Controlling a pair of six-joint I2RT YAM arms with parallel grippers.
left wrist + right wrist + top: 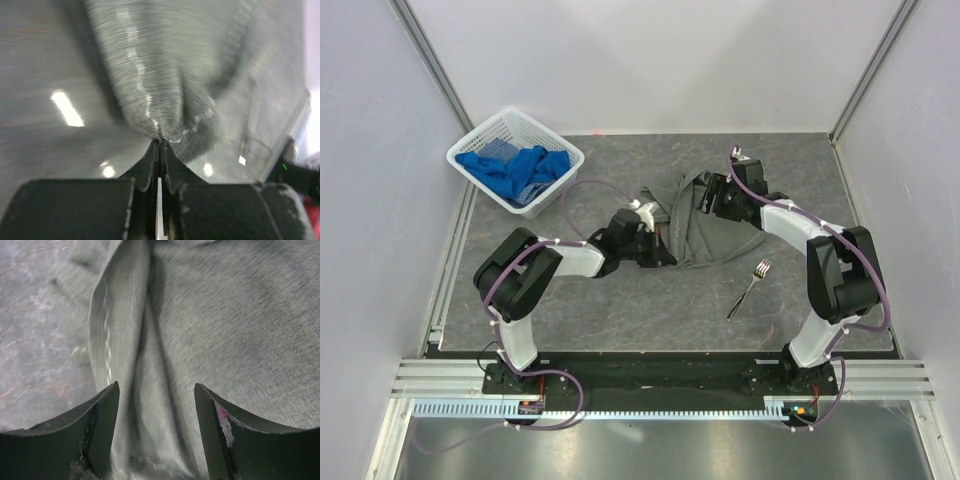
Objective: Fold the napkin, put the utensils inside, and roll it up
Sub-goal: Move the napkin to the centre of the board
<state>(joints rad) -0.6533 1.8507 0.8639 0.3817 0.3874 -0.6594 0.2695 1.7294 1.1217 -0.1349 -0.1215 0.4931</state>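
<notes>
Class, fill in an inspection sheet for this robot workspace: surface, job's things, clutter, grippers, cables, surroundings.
Surface: dark grey speckled tabletop.
Job's things: napkin rumpled at centre; fork lying to its right, apart from it.
Clutter: white basket holding blue cloths, far left corner.
Grippers: left gripper shut on a napkin edge; right gripper open, fingers straddling a napkin fold.
Cables: purple cables running along both arms.
Surroundings: pale walls; metal frame rail at the near edge.

Left wrist view: blurred; napkin (165,75) cut off at top edge. Top view: right arm (782,215) probably covers napkin's far corner; fork (750,288) tines countable.
</notes>
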